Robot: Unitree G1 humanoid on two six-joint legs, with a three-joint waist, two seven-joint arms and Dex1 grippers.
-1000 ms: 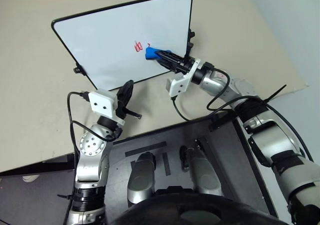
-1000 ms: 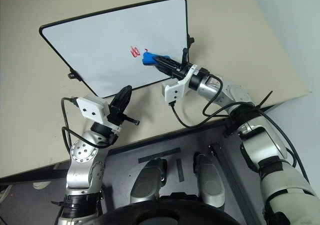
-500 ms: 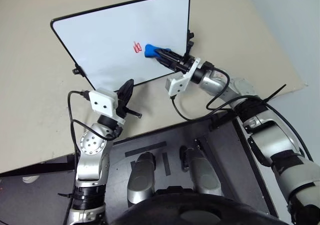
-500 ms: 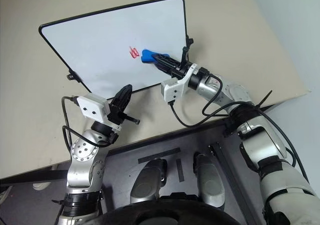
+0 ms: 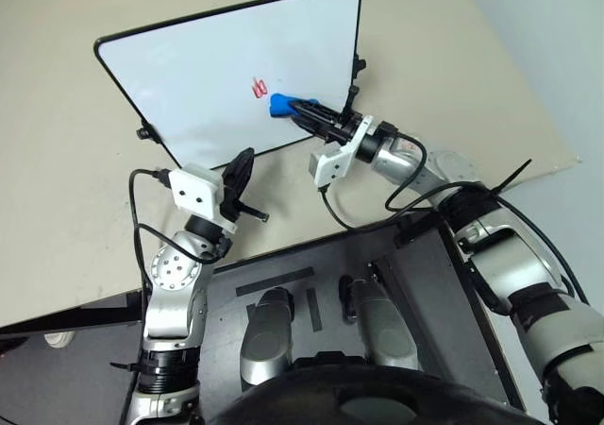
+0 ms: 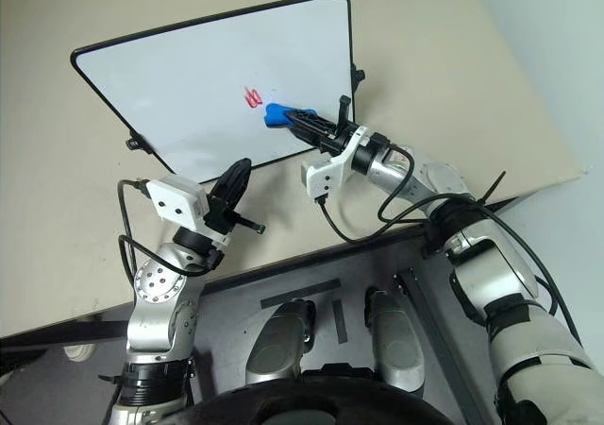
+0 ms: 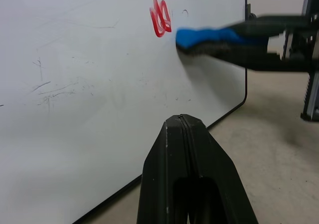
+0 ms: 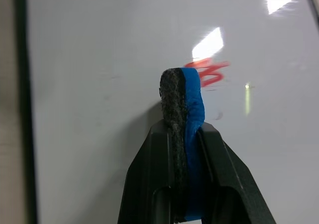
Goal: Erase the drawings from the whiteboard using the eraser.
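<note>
Right gripper (image 5: 304, 110) clamps the eraser (image 5: 280, 105), blue block with grey felt face, at frame centre-top, just right of the red drawings (image 5: 258, 88). Whiteboard (image 5: 189, 76): glossy, black-rimmed, wide bare white toward upper left. Left gripper (image 5: 241, 165) closed, near the board's lower edge.

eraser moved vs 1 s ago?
Yes. The eraser, pinched in the right gripper, has slid left across the whiteboard toward the red drawings; its tip now sits just below-right of them, and the small mark beside them is gone.
</note>
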